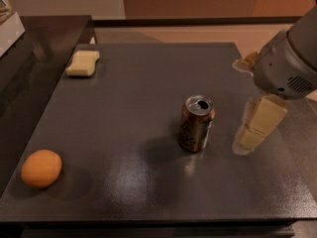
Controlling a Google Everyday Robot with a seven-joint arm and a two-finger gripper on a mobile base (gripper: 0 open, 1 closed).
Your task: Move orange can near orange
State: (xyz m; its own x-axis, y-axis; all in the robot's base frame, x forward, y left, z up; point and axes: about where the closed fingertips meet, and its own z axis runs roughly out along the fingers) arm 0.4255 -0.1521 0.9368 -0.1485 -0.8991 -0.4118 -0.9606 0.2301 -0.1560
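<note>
The orange can (196, 123) stands upright on the dark grey table (148, 83), right of its middle, with its silver top and pull-tab opening showing. The orange (41, 168) lies near the table's front left corner, far from the can. My gripper (242, 103) hangs over the table's right side, just right of the can and not touching it. Its pale fingers (258, 123) stand apart and hold nothing.
A pale yellow sponge (82, 63) lies at the table's back left. A darker counter (34, 48) adjoins the table on the left. The table's right edge runs just beyond the gripper.
</note>
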